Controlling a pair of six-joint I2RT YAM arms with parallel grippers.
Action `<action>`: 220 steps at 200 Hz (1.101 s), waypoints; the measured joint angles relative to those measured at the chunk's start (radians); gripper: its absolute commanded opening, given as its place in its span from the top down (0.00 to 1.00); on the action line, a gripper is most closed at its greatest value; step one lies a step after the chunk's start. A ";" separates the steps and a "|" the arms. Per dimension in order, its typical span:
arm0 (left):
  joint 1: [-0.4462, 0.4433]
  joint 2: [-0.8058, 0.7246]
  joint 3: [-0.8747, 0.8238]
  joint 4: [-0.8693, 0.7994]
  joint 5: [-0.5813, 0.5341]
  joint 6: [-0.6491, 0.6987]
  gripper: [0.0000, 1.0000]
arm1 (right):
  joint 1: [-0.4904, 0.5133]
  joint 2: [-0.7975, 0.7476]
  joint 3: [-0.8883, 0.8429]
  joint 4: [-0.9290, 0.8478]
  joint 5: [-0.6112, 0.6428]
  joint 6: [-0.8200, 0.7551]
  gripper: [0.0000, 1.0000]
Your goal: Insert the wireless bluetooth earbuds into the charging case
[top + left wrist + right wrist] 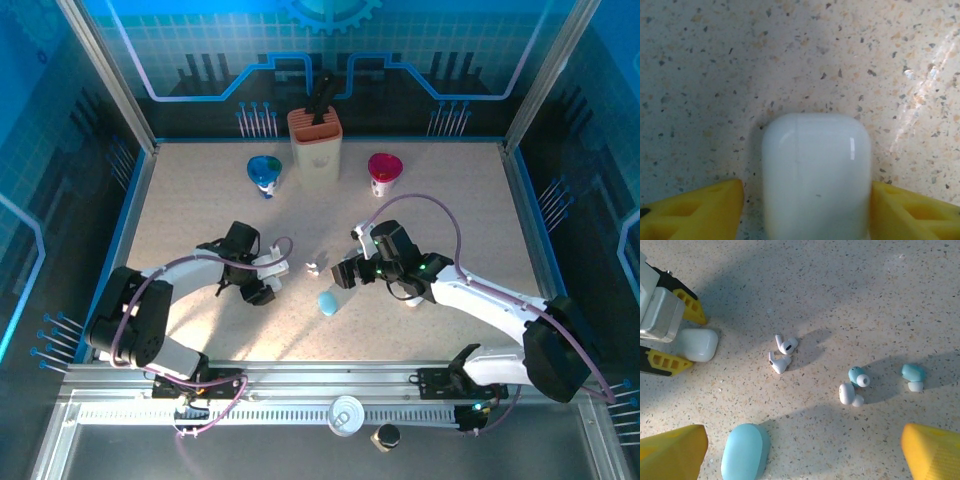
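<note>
Right wrist view: where do the earbuds lie?

You have two white stemmed earbuds loose on the speckled table (865, 290). The upper earbud (788, 346) and lower earbud (779, 364) lie side by side, touching or nearly so. From the top external view the pair (313, 266) is one tiny white fleck between your two grippers.

And the cases?

Two, both closed. The white case (705, 342) lies just left of the earbuds, bracketed by your left gripper (695, 342). In the left wrist view one yellow fingertip (900, 210) sits against that case (815, 175). Beside the other fingertip a thin strip of bare table shows, so the case is not clamped yet. The blue case (745, 450) lies nearer your right gripper (802, 440), its lower end cut off by the frame. That gripper stands wide apart with nothing held, and its yellow tips are clipped at the bottom corners.

What is hard to make out?

Three small rounded buds, two teal-and-white and one all white, lie to the right of the stemmed pair. Whether each is one piece or two, I cannot tell. At the far edge of the table, seen from the top external view, a tan block (315, 145) holds one dark handle. A blue object (264, 172) and a magenta object (384, 172) flank it, both too small to identify.
</note>
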 measured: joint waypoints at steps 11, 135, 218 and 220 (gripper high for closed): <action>-0.001 0.003 0.003 0.001 -0.002 -0.004 0.43 | 0.000 0.000 0.002 -0.002 0.006 0.003 0.00; -0.012 -0.073 0.018 -0.003 0.000 -0.015 0.60 | -0.069 -0.134 -0.002 -0.036 0.025 0.136 0.00; -0.237 -0.319 0.072 0.122 0.024 0.039 0.60 | -0.166 -0.070 0.006 0.003 -0.462 0.256 0.14; -0.245 -0.319 0.074 0.124 0.024 0.042 0.60 | -0.166 -0.068 0.007 0.009 -0.470 0.257 0.15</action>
